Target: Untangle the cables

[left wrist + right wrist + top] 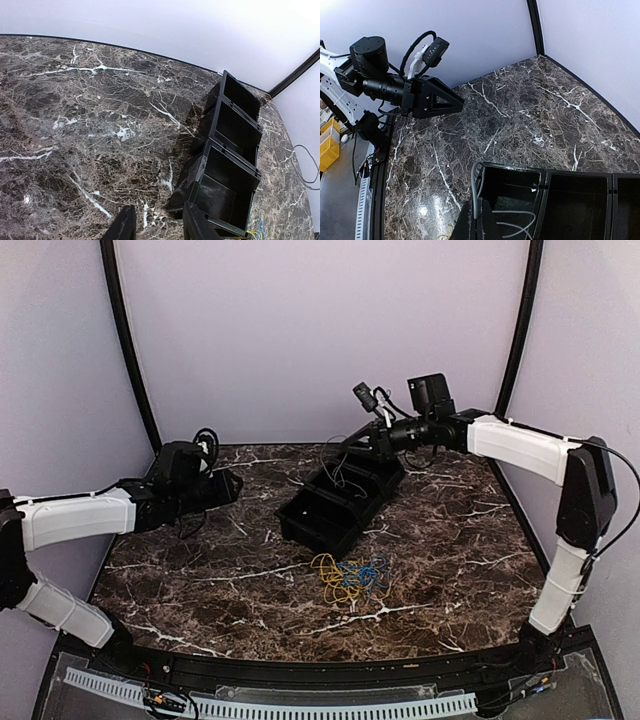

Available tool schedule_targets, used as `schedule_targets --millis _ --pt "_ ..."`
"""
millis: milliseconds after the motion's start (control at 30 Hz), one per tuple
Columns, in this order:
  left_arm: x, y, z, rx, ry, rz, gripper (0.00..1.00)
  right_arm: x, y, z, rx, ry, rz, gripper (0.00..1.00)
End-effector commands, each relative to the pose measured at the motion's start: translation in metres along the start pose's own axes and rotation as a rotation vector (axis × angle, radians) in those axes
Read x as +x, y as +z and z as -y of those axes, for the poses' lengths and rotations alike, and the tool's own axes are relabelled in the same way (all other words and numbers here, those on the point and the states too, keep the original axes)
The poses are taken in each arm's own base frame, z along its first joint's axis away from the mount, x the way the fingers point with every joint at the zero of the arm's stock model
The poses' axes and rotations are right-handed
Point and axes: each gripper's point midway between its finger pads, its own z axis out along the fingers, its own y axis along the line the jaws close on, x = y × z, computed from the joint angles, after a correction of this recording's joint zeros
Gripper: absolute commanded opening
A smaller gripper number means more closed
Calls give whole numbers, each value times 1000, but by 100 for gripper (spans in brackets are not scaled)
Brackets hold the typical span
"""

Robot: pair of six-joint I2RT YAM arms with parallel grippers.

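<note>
The cables (350, 578), a small tangle of yellow and blue loops, lie on the marble in front of the black three-compartment tray (318, 532). A corner of them shows in the left wrist view (257, 234). My right gripper (350, 447) hangs over the tray's far part. In its wrist view the right gripper (484, 225) is shut on a thin grey cable (475, 190) that loops up and trails into a tray compartment (545, 172). My left gripper (235, 486) is open and empty, left of the tray, above the marble (160, 226).
The tray (187, 180) lies diagonally across the table's middle, its other compartments looking empty. The left arm (420, 95) shows in the right wrist view. Curved white walls and black posts close the back and sides.
</note>
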Motion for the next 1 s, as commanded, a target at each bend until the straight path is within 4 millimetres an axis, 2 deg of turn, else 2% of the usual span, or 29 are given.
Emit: schedule_targets --millis 0,267,467,600,700,767,867,967 --pt "4 -8 -11 -42 23 5 35 -11 7 -2 -22 -34 35 0" --pt "21 6 -14 -51 14 -55 36 11 31 -3 -69 0 -9 0" --pt "24 9 -13 -42 8 -65 36 38 53 6 -89 43 -58 0" --pt "26 10 -15 -53 16 -69 36 48 65 11 -102 69 -74 0" --pt "30 11 -17 -54 9 -80 36 56 73 23 -77 84 -90 0" --pt "32 11 -16 -47 1 -86 36 64 79 40 -14 86 -114 1" --pt "37 12 -13 -30 -46 -107 38 68 81 60 83 80 -157 18" --pt "48 16 -11 -53 -81 -132 39 60 72 61 123 36 -179 37"
